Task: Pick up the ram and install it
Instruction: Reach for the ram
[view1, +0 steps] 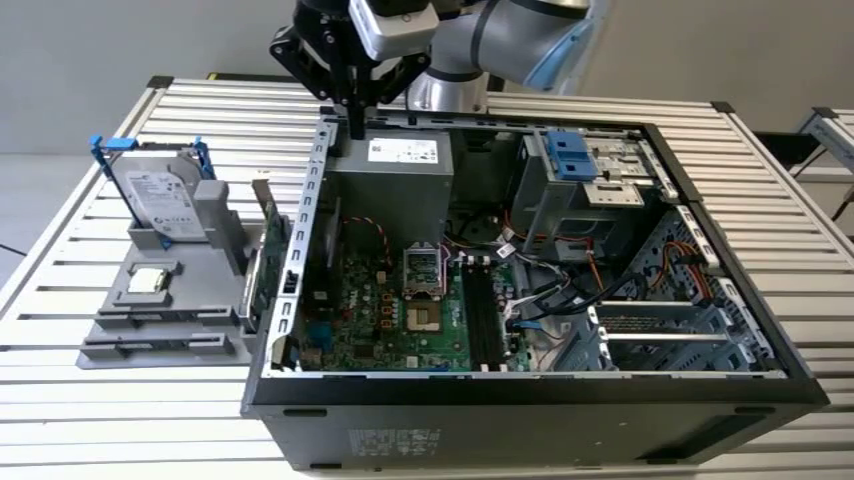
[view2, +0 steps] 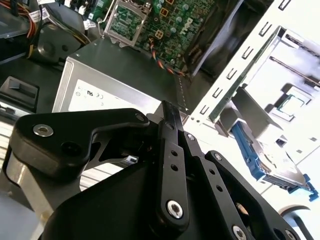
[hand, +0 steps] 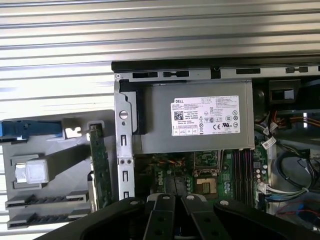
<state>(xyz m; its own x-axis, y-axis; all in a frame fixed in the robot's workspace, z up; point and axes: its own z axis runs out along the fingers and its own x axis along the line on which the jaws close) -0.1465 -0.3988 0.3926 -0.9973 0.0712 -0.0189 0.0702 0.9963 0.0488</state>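
Your gripper (view1: 352, 98): closed on a thin dark strip, by my reckoning the ram (view1: 356, 126), gripped edge-down, probably to suit a slot. It hangs above the computer case (view1: 534, 385), at its far corner on the exterior view's left, near the holder (view1: 147, 345).

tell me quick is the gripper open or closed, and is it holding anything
Gripper: closed, holding nothing.

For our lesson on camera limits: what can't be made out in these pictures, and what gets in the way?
Exterior view: memory slots too small to tell whether filled; arm cut off by top edge.
First wrist view: gripper hides part of the motherboard.
Second wrist view: gripper covers part of the power supply.
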